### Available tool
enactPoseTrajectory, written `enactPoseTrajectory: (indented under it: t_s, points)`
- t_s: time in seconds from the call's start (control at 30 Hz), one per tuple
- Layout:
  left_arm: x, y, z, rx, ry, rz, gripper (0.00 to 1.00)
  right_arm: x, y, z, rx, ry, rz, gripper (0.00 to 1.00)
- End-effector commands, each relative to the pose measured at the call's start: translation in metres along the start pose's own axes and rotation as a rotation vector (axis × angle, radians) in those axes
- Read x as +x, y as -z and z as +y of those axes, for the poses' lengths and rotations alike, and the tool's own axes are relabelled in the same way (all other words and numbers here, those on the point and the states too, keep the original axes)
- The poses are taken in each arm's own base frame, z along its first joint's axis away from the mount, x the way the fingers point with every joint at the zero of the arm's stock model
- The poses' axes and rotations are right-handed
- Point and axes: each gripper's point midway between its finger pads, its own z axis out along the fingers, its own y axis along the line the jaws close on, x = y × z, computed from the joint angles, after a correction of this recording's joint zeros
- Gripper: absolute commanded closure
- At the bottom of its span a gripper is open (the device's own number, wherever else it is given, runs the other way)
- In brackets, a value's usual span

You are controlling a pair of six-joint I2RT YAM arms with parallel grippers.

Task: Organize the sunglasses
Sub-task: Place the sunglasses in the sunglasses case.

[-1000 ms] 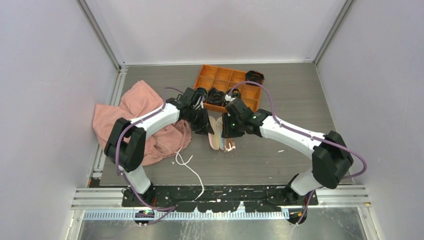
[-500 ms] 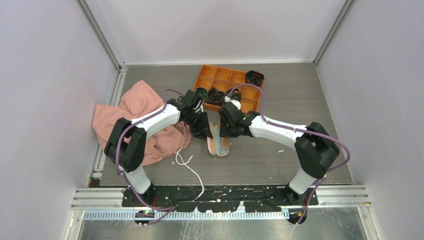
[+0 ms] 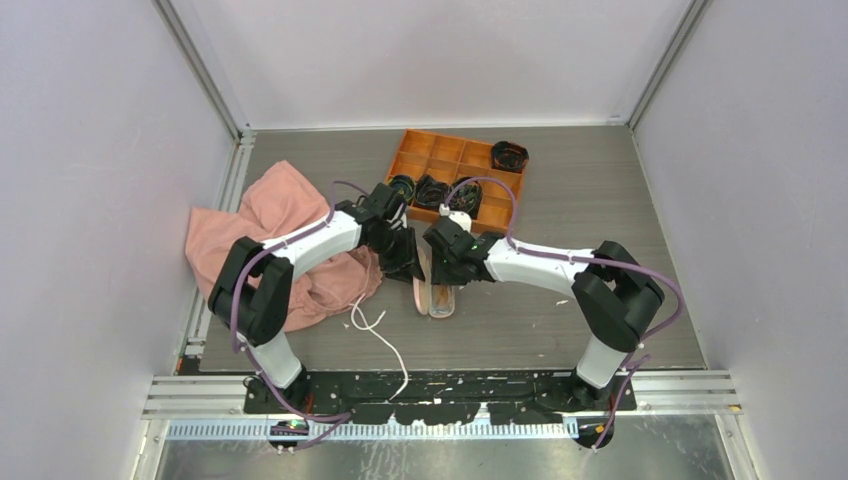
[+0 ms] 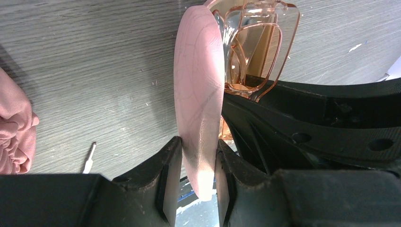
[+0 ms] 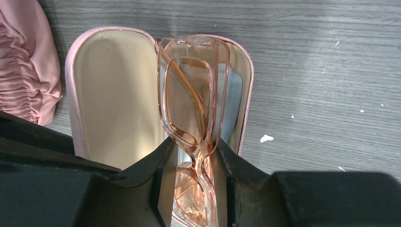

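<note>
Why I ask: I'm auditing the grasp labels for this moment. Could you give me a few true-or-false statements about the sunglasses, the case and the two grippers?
1. The right gripper is shut on the sunglasses. True.
2. The pink case is closed. False: it lies open, with its cream lining showing.
3. The left gripper clamps one shell of the pink case. True.
4. The pink cloth lies to the right of the case. False: it lies to the left of it.
5. The sunglasses lie flat on the bare table, away from the case. False: they are held over the open case's inside.
</note>
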Motion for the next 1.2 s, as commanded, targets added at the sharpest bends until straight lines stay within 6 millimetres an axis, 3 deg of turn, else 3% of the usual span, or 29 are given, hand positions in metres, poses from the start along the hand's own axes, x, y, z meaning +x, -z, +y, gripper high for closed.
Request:
enactPoseTrajectory:
  t_s: [0.0,0.47,0.63,1.17]
  points:
    - [-0.002,0.010,-0.009,0.030,-0.016,-0.030,0.68,-0.004,0.001,0.004,0.009,-0.034,-0.043,0.73]
    - [-0.002,0.008,-0.006,0.014,-0.015,-0.030,0.68,0.003,0.007,0.004,0.025,-0.007,-0.030,0.72]
    - [-0.001,0.007,-0.006,0.014,-0.016,-0.026,0.68,0.011,0.000,0.002,0.039,-0.009,-0.006,0.68]
    - [-0.003,0.005,-0.005,0.008,-0.016,-0.024,0.68,0.006,0.010,0.006,0.026,0.000,-0.009,0.53]
